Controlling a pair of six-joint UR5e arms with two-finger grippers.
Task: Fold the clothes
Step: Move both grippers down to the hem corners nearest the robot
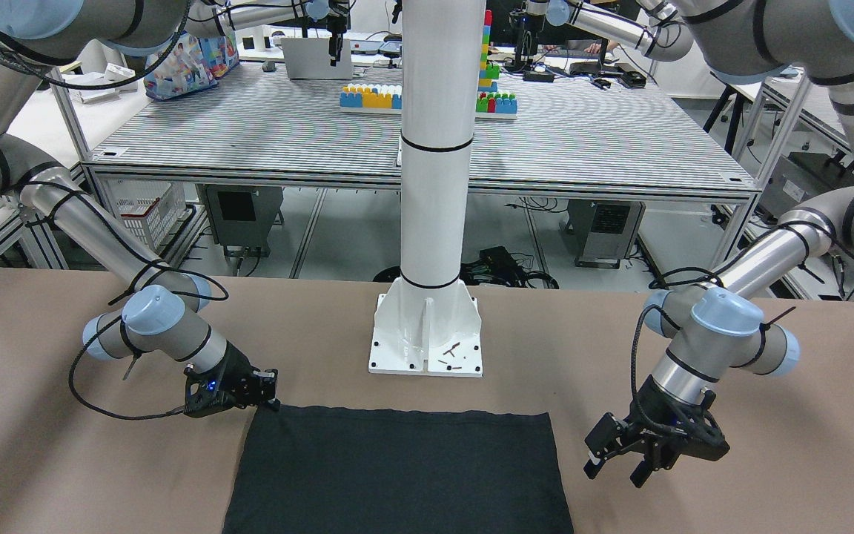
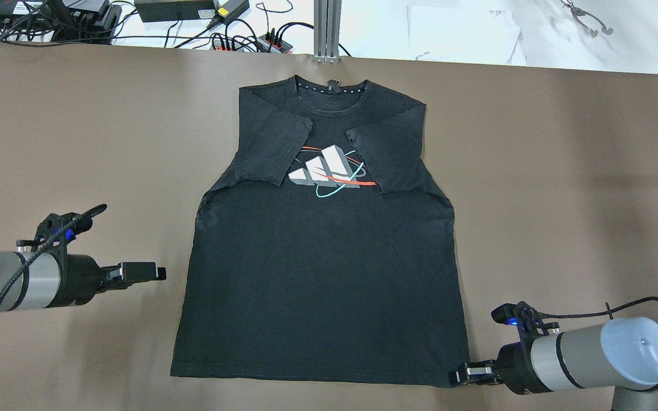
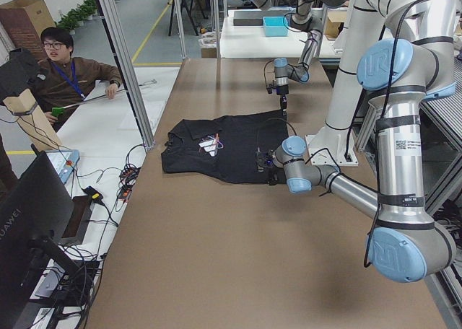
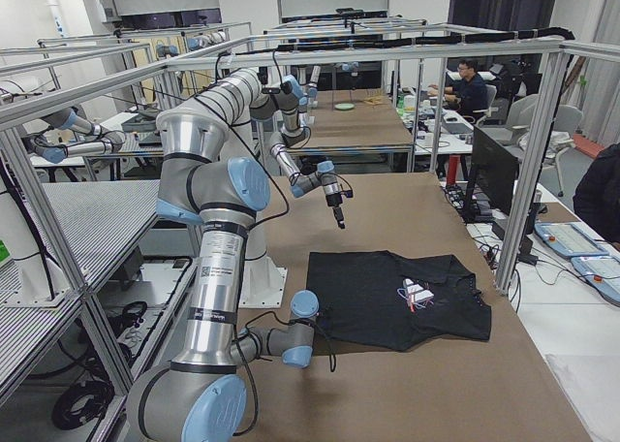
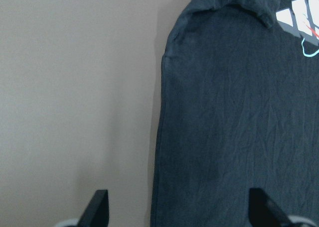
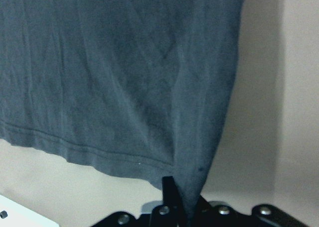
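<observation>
Right pincer (image 2: pixel 458 376), nearest in its own wrist view, is clamped on the shirt's (image 2: pixel 323 274) hem corner, low on the counter (image 2: pixel 563 200). Left pincer (image 2: pixel 160 273) hangs just beside the shirt's other edge, fingers apart, holding nothing. The shirt lies flat, print up, sleeves tucked inward. Lifting by one corner alone would likely drag it askew and spill those sleeves, and thin cloth could slip the grip. The brown covering looks smooth, so sliding is likely. A white post (image 1: pixel 434 148) stands behind the hem, and a person (image 3: pixel 65 76) sits off the collar side.
</observation>
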